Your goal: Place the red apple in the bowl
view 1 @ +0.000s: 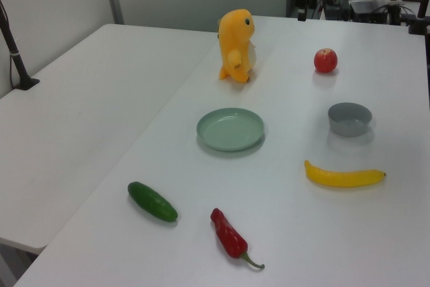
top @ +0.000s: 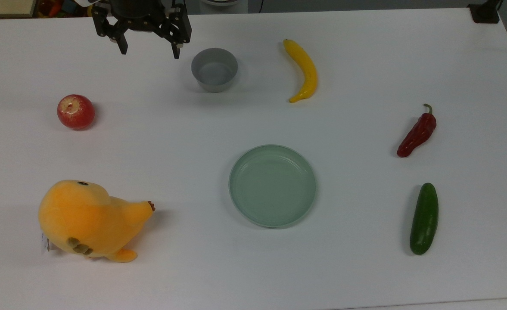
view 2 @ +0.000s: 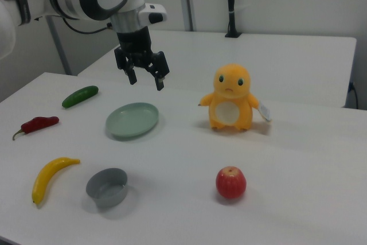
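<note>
Black hand (top: 150, 51) pointing down — fingers (view 2: 159, 83) spread apart, holding nothing

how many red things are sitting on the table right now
2. The round red apple sits at the top view's left, above the orange plush toy. The long dark-red chili pepper lies at the top view's right, above the green cucumber.

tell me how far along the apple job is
Nothing is done yet: the apple sits on the table, apart from the bowl, which is empty. In hand: the gripper hangs open and empty above the table, beside the bowl on the top view's left. Left to do: reach the apple, grasp it, carry it over and drop it into the bowl.
</note>
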You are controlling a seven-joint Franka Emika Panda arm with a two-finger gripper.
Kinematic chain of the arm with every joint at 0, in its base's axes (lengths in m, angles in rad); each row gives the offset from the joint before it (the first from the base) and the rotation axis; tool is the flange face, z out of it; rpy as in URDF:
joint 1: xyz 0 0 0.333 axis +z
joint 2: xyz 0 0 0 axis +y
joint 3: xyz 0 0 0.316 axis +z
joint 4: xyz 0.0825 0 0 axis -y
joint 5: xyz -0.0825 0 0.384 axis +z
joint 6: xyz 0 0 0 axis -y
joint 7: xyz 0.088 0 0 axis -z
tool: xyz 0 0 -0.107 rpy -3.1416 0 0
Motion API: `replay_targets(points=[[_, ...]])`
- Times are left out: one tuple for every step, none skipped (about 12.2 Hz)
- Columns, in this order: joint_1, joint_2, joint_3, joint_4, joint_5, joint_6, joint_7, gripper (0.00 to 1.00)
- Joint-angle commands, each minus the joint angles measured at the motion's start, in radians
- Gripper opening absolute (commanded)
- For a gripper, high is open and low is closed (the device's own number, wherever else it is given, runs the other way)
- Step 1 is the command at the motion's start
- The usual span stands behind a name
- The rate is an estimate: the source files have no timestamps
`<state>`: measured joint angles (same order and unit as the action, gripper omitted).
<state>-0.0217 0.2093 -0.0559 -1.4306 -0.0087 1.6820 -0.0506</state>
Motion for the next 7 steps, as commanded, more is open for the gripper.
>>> replay_targets(points=[[-0.001,-0.015,-0.004,-0.024,0.007,0.027,-0.003,1.0],[-0.001,-0.015,-0.004,-0.024,0.007,0.028,-0.003,1.0],[-0.003,-0.015,-0.004,-0.024,0.007,0.027,-0.003,1.0],[-0.003,-0.015,-0.004,-0.027,0.006,0.028,-0.003,1.0],[-0.003,-0.015,-0.004,-0.028,0.004,0.028,-0.003,1.0],[-0.003,-0.015,-0.004,-0.03,0.004,0.028,-0.003,1.0],[-0.003,-0.015,-0.004,-0.03,0.004,0.03,-0.003,1.0]])
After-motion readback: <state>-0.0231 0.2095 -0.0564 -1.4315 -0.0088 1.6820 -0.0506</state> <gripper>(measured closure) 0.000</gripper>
